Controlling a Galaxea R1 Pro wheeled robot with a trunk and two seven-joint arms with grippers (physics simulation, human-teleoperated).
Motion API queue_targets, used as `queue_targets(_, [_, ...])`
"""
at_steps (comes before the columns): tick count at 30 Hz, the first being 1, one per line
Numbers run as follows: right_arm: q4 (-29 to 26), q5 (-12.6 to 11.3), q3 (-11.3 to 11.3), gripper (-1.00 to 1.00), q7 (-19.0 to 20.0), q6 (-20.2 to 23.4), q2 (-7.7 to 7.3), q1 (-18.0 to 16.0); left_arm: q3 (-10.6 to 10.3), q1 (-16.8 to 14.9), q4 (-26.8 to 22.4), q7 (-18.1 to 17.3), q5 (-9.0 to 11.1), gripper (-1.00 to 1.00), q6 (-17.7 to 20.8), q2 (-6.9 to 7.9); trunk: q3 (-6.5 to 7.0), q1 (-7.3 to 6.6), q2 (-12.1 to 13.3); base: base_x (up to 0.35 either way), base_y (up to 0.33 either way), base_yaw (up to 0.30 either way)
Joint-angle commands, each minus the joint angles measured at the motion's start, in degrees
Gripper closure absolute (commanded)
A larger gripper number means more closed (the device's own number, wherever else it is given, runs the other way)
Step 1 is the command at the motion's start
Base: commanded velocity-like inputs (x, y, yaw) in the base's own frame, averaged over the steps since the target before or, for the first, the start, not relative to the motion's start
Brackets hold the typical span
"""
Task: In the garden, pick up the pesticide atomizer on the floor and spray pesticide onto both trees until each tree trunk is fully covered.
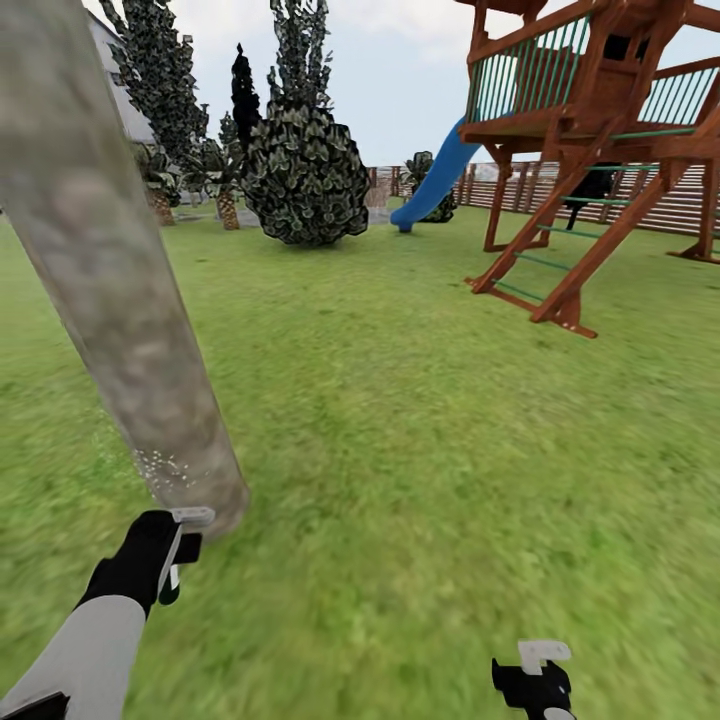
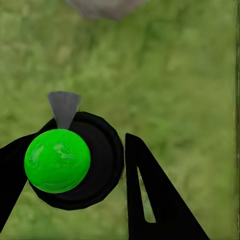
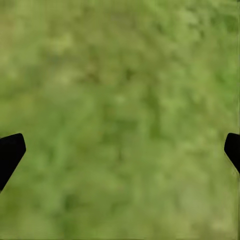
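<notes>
Left gripper (image 1: 178, 560) clamping bright green-topped atomizer bottle (image 2: 57, 160), spraying base of pale mottled tree trunk (image 1: 110, 280); white droplets (image 1: 160, 467) showing. Right gripper (image 1: 540, 672) hanging wide, empty. Next: sweeping spray higher.

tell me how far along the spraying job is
Done: the atomizer is off the floor, clamped in the left gripper. In hand: it sits near the base of one tree trunk, where a patch of pale specks shows. Left: most of that trunk looks unspeckled. The right gripper hangs open over grass.
</notes>
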Motion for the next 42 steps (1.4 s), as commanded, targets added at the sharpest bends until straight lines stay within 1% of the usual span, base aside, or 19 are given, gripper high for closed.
queue_targets(1, [0.0, -0.2, 0.4, -1.00, -0.2, -0.1, -0.01, 0.0, 0.1, -0.1, -0.1, -0.3, -0.5, 1.00, 0.2, -0.06, -0.05, 0.01, 0.0, 0.177, -0.238, 0.062])
queue_targets(8, [0.0, -0.2, 0.4, -1.00, -0.2, -0.1, -0.01, 0.0, 0.1, -0.4, -0.2, -0.3, -0.5, 1.00, 0.2, 0.00, -0.05, 0.01, 0.0, 0.120, -0.257, 0.011])
queue_targets(13, [0.0, -0.2, 0.4, -1.00, -0.2, -0.1, -0.01, 0.0, 0.0, -0.9, -0.4, -0.6, -0.5, 1.00, 0.5, -0.08, -0.05, 0.01, 0.0, -0.062, -0.262, 0.222])
queue_targets(16, [0.0, -0.2, 0.4, -1.00, -0.2, -0.1, -0.01, 0.0, 0.1, -0.9, -5.2, -0.8, -0.5, 1.00, 1.1, -0.10, -0.05, 0.01, 0.0, -0.293, -0.080, 0.276])
queue_targets(17, [0.0, -0.2, 0.4, -1.00, -0.2, -0.1, -0.01, 0.0, 0.1, -0.9, -6.1, -0.8, -0.5, 1.00, 1.3, -0.09, -0.05, 0.01, 0.0, -0.327, -0.018, 0.277])
queue_targets(19, [0.0, -0.2, 0.4, -1.00, -0.2, -0.1, -0.01, 0.0, -0.1, -1.0, -7.1, -0.9, -0.5, 1.00, 3.3, 0.12, -0.05, 0.01, 0.0, -0.157, -0.005, 0.277])
queue_targets(21, [0.0, -0.2, 0.4, -1.00, -0.2, -0.1, -0.01, 0.0, -0.3, -4.1, -7.1, -1.0, -0.5, 1.00, 6.8, 0.50, -0.05, 0.01, 0.0, -0.033, -0.001, 0.274])
queue_targets(22, [0.0, -0.2, 0.4, -1.00, -0.2, -0.1, -0.01, 0.0, -0.5, -9.0, -7.0, -1.1, -0.6, 1.00, 11.1, 0.73, -0.05, 0.01, 0.0, -0.005, 0.000, 0.069])
queue_targets(23, [0.0, -0.2, 0.4, -1.00, -0.2, -0.1, -0.06, 0.0, -0.6, -12.0, -6.8, -1.1, -0.8, 1.00, 12.4, 0.72, -0.05, 0.01, 0.0, -0.002, 0.000, 0.022])
queue_targets(26, [0.1, -0.1, 0.4, -1.00, -0.2, -0.1, -0.15, 0.0, -0.7, -14.9, -6.4, -1.1, -0.8, 1.00, 13.1, 0.21, -0.05, 0.01, 0.0, 0.000, 0.000, 0.006])
queue_targets(30, [0.1, -0.1, 0.4, -1.00, -0.2, -0.1, -0.18, 0.0, -0.9, -14.9, -6.4, -1.1, -0.9, 1.00, 13.1, 0.01, -0.05, 0.01, 0.0, 0.015, -0.034, 0.000])
queue_targets(34, [0.1, -0.2, 0.4, -1.00, -0.2, -0.1, -0.16, 0.0, -1.0, -14.4, -6.4, -1.1, -0.9, 1.00, 13.0, 0.01, -0.05, 0.01, 0.0, 0.109, -0.217, 0.000])
queue_targets(42, [0.0, -0.2, 0.4, -1.00, -0.2, -0.1, -0.10, 0.0, -1.0, -14.3, -6.4, -1.1, -0.9, 1.00, 12.9, 0.60, -0.05, 0.01, 0.0, 0.122, -0.256, 0.004])
